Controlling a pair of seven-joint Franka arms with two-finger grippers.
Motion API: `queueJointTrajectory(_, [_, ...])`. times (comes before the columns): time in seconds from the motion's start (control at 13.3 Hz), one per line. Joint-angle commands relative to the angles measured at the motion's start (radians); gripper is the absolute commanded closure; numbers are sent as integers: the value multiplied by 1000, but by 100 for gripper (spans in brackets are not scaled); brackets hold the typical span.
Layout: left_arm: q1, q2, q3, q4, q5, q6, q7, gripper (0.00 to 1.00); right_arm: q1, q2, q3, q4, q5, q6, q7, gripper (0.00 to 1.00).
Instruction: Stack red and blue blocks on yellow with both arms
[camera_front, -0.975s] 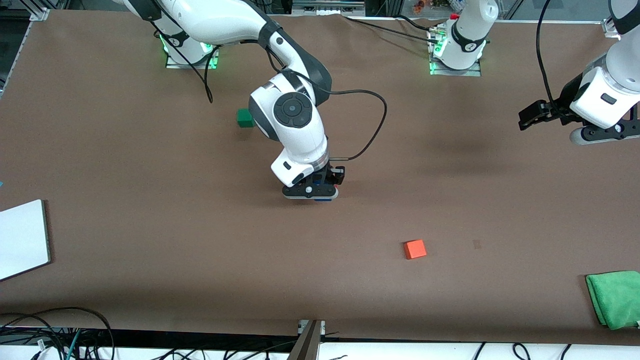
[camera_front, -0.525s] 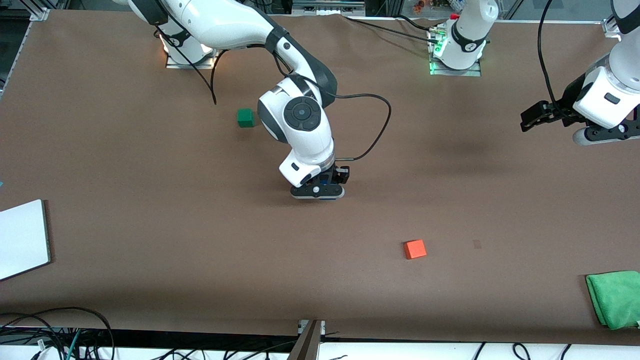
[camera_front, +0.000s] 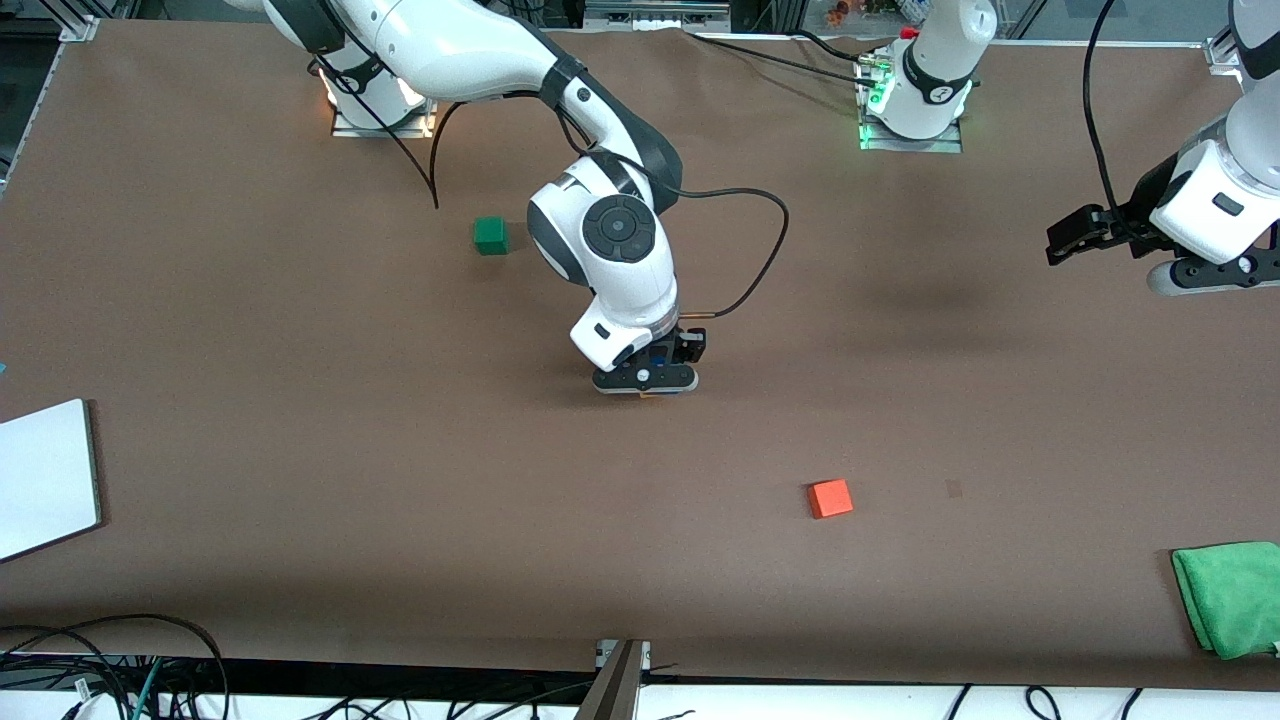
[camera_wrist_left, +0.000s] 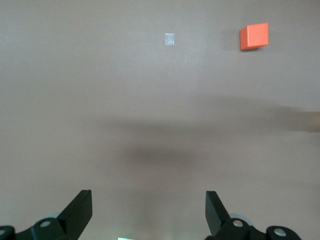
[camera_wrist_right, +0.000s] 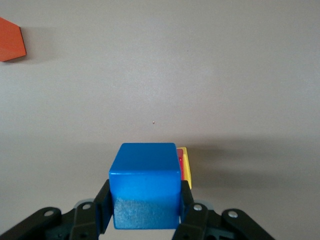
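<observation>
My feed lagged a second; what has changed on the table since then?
The right gripper, shut on the blue block, slid toward the left arm's end, nearly over the red-on-yellow stack. The left gripper, fingers open, drifted slightly. The orange cube and green cube stayed put.

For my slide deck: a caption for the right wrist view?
Right gripper holds the blue block above the red-on-yellow stack.

Blue cube (camera_wrist_right: 145, 185) held over red-topped (camera_wrist_right: 180, 161) yellow cube (camera_wrist_right: 186, 167).
</observation>
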Motion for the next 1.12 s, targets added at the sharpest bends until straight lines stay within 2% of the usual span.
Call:
queueJointTrajectory(0.0, [60,14,4,108,-2,-74,40,0,7,19,-3,41,-10,-18,10,72])
queueJointTrajectory(1.05, [62,39,-7,97,-3,-58,33,0,7,28,-6,33,-12,-46,4,71])
